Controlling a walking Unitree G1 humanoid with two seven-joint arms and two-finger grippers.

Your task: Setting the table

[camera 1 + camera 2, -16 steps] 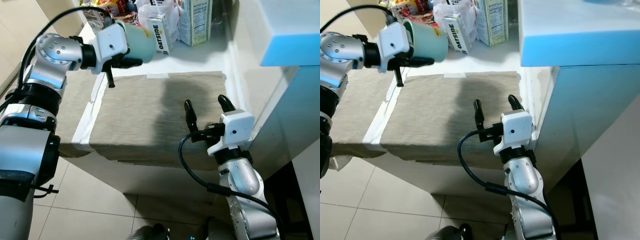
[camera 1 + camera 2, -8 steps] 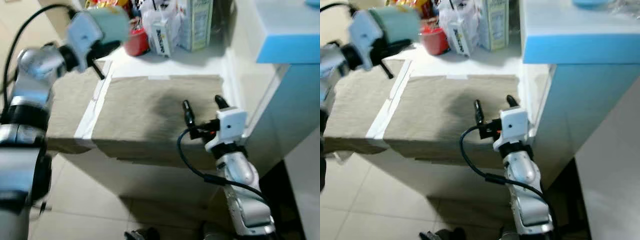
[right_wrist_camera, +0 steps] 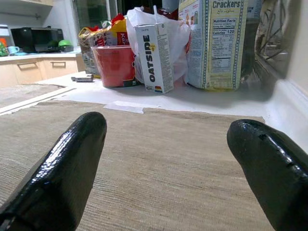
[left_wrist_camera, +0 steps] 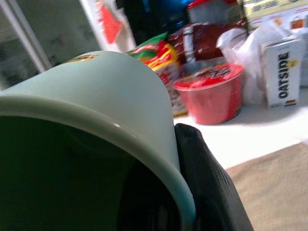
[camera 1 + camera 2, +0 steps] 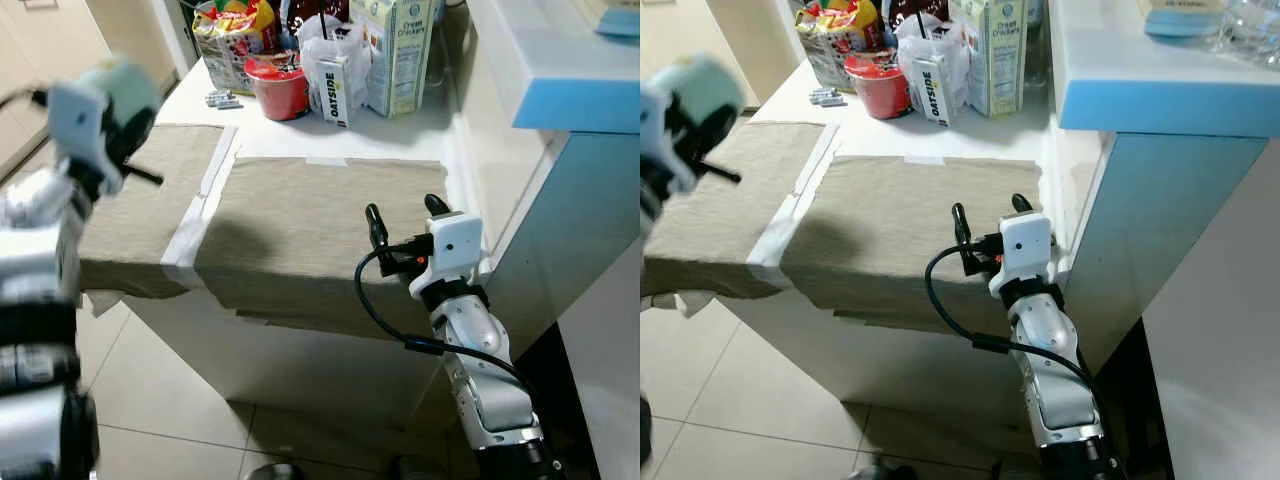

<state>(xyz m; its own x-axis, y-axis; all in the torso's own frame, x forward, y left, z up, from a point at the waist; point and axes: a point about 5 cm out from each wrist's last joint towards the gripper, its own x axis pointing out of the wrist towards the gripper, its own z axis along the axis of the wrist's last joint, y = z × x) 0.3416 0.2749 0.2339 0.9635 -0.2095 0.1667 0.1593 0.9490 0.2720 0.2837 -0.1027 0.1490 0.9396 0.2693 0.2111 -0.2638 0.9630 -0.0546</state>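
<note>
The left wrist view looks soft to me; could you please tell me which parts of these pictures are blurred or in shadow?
Left wrist view: the pale green cup sits close and soft, its inside dark. Left eye view: the left gripper and its arm are smeared by motion, and a soft shadow lies on the right placemat. Right wrist view: the right gripper and the Oatside carton are sharp.

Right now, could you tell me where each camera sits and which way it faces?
Left eye, right eye: on the head, looking down at the placemat; both arms show.
Left wrist: along the left gripper, shut on the green cup, facing the red bowl.
Right wrist: between the open right gripper fingers, low over the placemat, facing the Oatside carton.
Shared: both wrist views show the bowl and carton.
</note>
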